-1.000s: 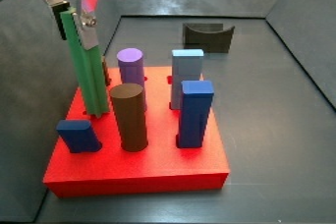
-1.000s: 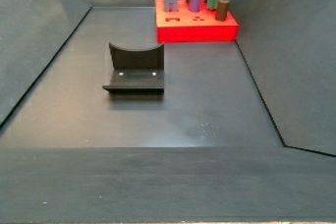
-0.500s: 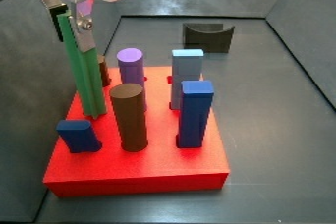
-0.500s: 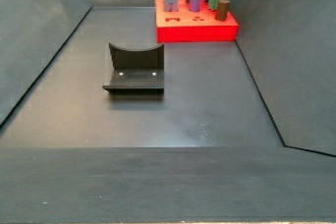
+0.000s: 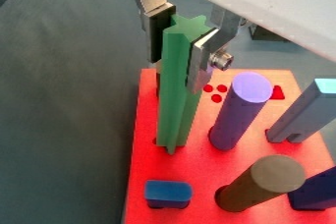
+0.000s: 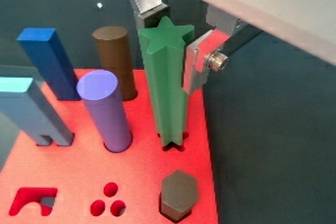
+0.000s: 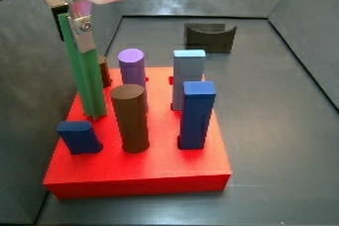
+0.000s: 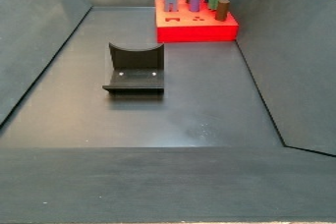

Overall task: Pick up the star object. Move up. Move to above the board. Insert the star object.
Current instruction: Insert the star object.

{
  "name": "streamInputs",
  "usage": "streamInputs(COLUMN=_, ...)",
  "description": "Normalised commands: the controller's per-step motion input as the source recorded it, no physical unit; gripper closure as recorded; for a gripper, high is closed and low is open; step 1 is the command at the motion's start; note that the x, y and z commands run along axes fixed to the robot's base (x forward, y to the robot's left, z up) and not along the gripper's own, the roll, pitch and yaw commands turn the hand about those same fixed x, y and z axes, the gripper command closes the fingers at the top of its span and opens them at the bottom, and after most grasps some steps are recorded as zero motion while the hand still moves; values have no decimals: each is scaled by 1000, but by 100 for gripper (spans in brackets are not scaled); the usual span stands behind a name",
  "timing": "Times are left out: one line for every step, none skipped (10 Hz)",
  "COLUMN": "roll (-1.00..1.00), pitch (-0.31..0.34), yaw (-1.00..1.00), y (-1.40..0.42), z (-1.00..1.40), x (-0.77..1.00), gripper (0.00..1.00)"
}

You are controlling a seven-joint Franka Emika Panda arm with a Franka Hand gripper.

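Gripper [image 5: 180,43] clasps the upright green star [image 5: 176,85], its foot resting on top of its hole in the red board [image 5: 148,120]

In both wrist views the gripper [image 5: 182,33] [image 6: 168,33] is cut off by the picture's edge, and one finger is partly hidden behind the star object [image 5: 178,85] [image 6: 167,81]. In a side view the pegs on the board [image 8: 197,29] are cropped at the frame edge; neither gripper nor star tip shows.
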Motion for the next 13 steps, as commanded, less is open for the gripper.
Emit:
streamInputs(roll=0, pitch=0, yaw=-280, y=0, z=0, x=-9, gripper=100)
streamInputs(roll=0, pitch=0, yaw=-23, y=0, z=0, x=0, gripper=100)
streamInputs(roll=-6, pitch=0, yaw=0, y=29, z=-26, x=0, gripper=100)
streamInputs(roll=-33, pitch=14, yaw=-137, y=200, z=-54, x=0, gripper=100)
streamInputs(roll=-16, pitch=13, yaw=-169, y=100, z=-9, x=0, gripper=100)
streamInputs(roll=-1, pitch=0, yaw=-120, y=0, z=0, x=0, gripper=100)
streamInputs(roll=0, pitch=0, yaw=-89, y=0, z=0, x=0, gripper=100)
streamInputs(roll=0, pitch=0, yaw=-151, y=-154, z=-69, x=0, gripper=100)
streamInputs(roll=0, pitch=-7, yaw=-146, y=-117, z=-66, x=11, gripper=100)
streamInputs(roll=7, pitch=11, yaw=0, y=0, z=-31, x=0, gripper=100)
streamInputs(roll=11, pitch=11, yaw=0, y=103, z=-234, x=-89, gripper=100)
streamInputs(roll=97, pitch=0, yaw=9, y=43, z=-574, x=-154, gripper=100)
streamInputs(roll=257, pitch=0, yaw=106, y=0, z=-791, x=-237, gripper=100)
